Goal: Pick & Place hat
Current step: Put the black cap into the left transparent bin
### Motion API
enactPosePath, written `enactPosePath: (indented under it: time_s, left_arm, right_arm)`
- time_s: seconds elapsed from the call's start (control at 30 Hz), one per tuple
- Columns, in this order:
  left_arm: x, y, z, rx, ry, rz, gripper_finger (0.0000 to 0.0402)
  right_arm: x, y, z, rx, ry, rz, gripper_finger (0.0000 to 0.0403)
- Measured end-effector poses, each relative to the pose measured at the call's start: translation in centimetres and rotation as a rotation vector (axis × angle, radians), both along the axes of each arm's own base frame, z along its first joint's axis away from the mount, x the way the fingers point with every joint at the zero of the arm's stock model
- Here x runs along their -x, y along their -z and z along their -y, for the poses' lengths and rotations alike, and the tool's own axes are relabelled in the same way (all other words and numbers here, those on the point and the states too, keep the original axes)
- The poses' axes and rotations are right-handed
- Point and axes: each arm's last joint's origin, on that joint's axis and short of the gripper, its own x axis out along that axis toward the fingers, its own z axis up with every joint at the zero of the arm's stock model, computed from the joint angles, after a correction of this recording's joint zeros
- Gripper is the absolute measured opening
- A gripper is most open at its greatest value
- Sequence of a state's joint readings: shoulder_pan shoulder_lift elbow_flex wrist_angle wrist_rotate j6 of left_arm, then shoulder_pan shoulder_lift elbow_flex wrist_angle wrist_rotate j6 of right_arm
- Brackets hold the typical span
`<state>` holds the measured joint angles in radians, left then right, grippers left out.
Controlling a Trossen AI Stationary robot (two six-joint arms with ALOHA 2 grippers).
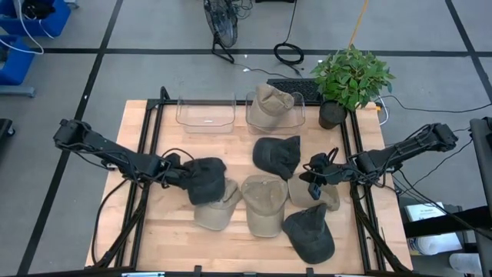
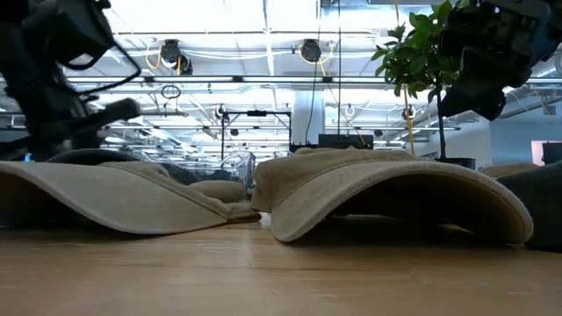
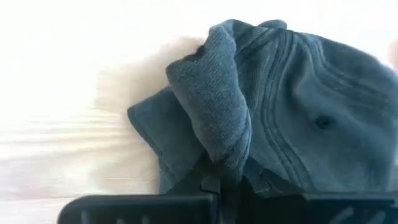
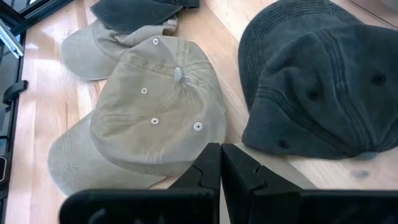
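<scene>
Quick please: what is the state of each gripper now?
Left gripper: shut on dark hat.
Right gripper: shut, holding nothing.

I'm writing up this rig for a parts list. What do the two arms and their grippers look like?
Both arms are slim, black and jointed, with black cables trailing along them and looping over the table's side rails. The left gripper and right gripper each end in two dark, flat, wedge-shaped fingers on a black crossbar. No markings are visible.
</scene>
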<state>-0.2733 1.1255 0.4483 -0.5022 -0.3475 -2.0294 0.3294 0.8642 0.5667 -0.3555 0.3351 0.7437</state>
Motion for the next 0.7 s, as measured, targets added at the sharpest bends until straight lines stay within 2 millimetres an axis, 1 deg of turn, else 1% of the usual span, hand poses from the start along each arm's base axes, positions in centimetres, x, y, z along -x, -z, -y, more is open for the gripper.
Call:
enactPosePath:
  time_s: [0.07, 0.17, 0.33, 0.4, 0.53, 0.7]
  left_arm:
    - [-0.7, -1.1, 0.1, -0.043, 0.024, 0.036, 0.0008]
    - [-1.8, -3.4, 0.2, -0.124, 0.077, 0.057, 0.0008]
    - [-2.4, -7.9, -0.5, -0.222, 0.159, -0.051, 0.0007]
    - [-2.4, -10.0, -1.0, -0.274, 0.174, -0.081, 0.0007]
    - [-2.9, -13.9, -2.1, -0.408, 0.207, -0.079, 0.0006]
    - [-3.0, -18.2, -4.2, -0.57, 0.29, -0.089, 0.0007]
  right_arm:
    - [0.0, 0.0, 0.0, 0.001, 0.0, 0.0, 0.0]
    - [0.0, 0.0, 0.0, 0.019, -0.015, -0.002, 0.0]
    - [0.0, 0.0, 0.0, 0.079, -0.058, -0.007, 0.0]
    - [0.0, 0.0, 0.0, 0.091, -0.057, -0.006, 0.0]
    - [-0.1, -0.1, 0.2, 0.102, -0.007, 0.009, 0.0]
    - [-0.1, -0.1, 0.2, 0.112, 0.016, 0.015, 0.0]
